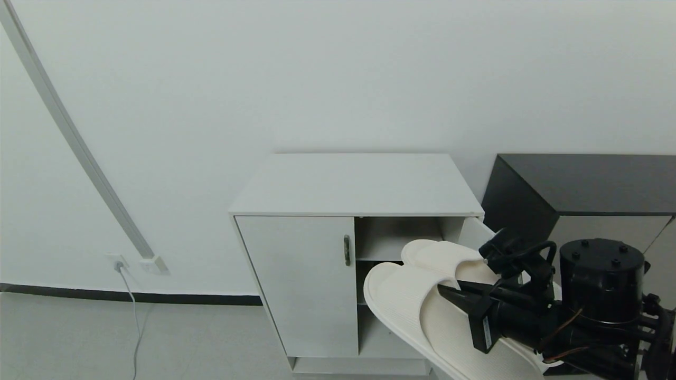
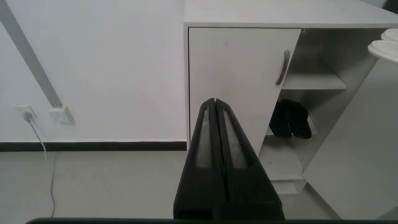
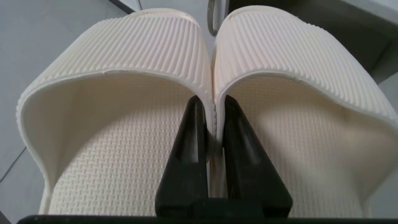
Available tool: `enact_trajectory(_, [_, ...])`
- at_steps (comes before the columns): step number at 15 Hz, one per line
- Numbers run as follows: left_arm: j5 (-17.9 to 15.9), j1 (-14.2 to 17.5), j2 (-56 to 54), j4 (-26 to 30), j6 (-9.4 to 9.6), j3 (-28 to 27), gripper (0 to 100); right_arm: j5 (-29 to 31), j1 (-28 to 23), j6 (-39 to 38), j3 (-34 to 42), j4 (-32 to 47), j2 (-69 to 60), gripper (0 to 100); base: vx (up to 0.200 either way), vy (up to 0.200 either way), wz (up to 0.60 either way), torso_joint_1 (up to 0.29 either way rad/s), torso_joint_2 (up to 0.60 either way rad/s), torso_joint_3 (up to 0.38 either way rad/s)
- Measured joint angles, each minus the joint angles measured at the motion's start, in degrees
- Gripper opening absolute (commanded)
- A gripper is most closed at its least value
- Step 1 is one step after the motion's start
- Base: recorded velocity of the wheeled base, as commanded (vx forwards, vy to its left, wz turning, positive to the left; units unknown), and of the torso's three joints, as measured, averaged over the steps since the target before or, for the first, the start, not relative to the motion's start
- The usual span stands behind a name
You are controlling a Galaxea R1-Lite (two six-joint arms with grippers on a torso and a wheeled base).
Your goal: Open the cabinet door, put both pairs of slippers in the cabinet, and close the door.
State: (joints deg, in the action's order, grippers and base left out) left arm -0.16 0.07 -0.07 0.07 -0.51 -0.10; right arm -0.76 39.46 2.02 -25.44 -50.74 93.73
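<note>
The left gripper (image 2: 214, 107), fingers pressed together on nothing, faces the white cabinet (image 1: 348, 184) at the centre of the head view. The cabinet's left door (image 1: 298, 285) is shut and its right door (image 2: 354, 162) stands open. A dark pair of slippers (image 2: 290, 119) sits on a shelf inside, so opening and one pair look done. At the frame's lower right, the right gripper (image 1: 449, 289) pinches the white pair of slippers (image 1: 412, 295) by their touching inner walls, just before the opening; placing them and closing the door remain.
</note>
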Motion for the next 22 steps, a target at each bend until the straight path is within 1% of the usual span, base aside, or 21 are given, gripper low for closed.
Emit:
enact_trajectory(12, [0.02,0.00,0.00,0.02,-0.09,0.00,0,0.00,0.39,0.07,0.33,-0.06,0.15,0,0.000,0.000,0.00,-0.211,0.53,0.318])
enact_trajectory(22, [0.06,0.00,0.00,0.02,-0.09,0.00,0,0.00,0.59,0.07,0.59,-0.04,0.21,0,0.000,0.000,0.00,-0.145,0.48,0.329])
